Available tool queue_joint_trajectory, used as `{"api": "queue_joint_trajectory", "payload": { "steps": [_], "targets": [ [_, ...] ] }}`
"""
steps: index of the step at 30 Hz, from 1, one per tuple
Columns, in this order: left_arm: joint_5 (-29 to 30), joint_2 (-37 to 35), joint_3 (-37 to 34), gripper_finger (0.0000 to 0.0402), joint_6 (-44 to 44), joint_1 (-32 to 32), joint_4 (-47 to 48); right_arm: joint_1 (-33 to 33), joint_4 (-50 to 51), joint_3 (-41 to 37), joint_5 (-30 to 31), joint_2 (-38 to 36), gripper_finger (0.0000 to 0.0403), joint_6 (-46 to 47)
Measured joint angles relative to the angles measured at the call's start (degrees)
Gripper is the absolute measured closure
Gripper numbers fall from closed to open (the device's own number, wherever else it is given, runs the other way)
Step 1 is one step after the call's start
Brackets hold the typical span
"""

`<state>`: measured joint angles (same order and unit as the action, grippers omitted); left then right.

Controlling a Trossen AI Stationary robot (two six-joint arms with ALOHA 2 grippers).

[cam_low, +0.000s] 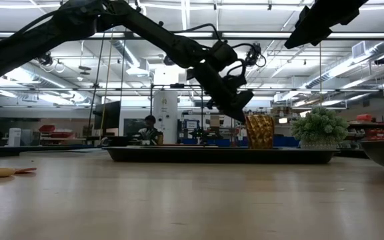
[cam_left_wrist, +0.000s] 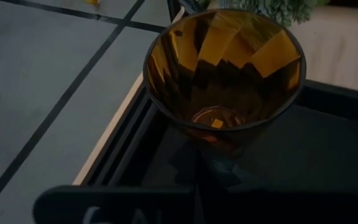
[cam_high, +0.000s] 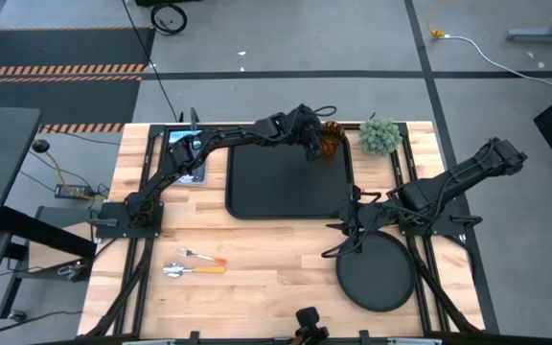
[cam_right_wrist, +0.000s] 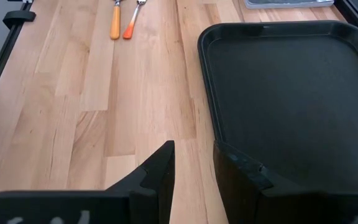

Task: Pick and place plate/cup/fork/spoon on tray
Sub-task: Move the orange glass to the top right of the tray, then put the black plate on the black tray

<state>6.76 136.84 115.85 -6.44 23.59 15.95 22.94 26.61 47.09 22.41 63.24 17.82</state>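
On the left of the wooden surface (cam_high: 257, 268), the fork (cam_high: 202, 256) and the spoon (cam_high: 192, 270) are lying side by side, orange handles pointing right, well apart from both arms and not yet collected. Beyond them a blue-white picture card (cam_high: 182, 151) is resting near the far left corner, partly under the left arm.

At centre, the left arm is reaching across the black tray (cam_high: 286, 196) to its far right corner, where the left hand (cam_high: 316, 142) is meeting the amber cup (cam_high: 332, 138). The left wrist view is looking straight down into the cup's mouth, its base over the tray's corner beside the raised rim; the fingers are not showing clearly, but they are closed; whether they are pinching the cup's thin rim cannot be told. In the low view the cup is standing upright at the tray's level, just left of a green potted plant (cam_high: 379, 135).

To the right, the right hand (cam_high: 353, 225) is hovering between the tray's near right corner and the round plate (cam_high: 377, 272), its fingers slightly apart and holding nothing.

The risk now appears to be the cup: so near the rim, a crooked release or a brushing withdrawal could tip it off the tray or into the plant.
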Motion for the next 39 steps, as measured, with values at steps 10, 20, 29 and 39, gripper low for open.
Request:
{"api": "queue_joint_trajectory", "payload": {
  "steps": [10,20,29,39],
  "targets": [
    [-1.01,-0.12,0.0,0.039,1.27,-0.09,-0.45,0.0,0.0,0.0,0.0,0.0,0.0286,0.0],
    [-6.69,-5.09,-0.02,0.039,-5.0,-1.85,13.28,0.19,0.93,0.02,-2.03,-0.37,0.0286,-0.02],
    [-23.23,-6.8,-0.02,0.039,3.29,-6.64,23.49,0.68,0.76,0.02,-8.77,-7.77,0.0286,-5.42],
    [-21.26,-6.79,-0.02,0.0342,16.69,-15.43,23.06,0.68,-0.78,0.04,-11.37,-20.89,0.0286,-6.99]
  ]
}}
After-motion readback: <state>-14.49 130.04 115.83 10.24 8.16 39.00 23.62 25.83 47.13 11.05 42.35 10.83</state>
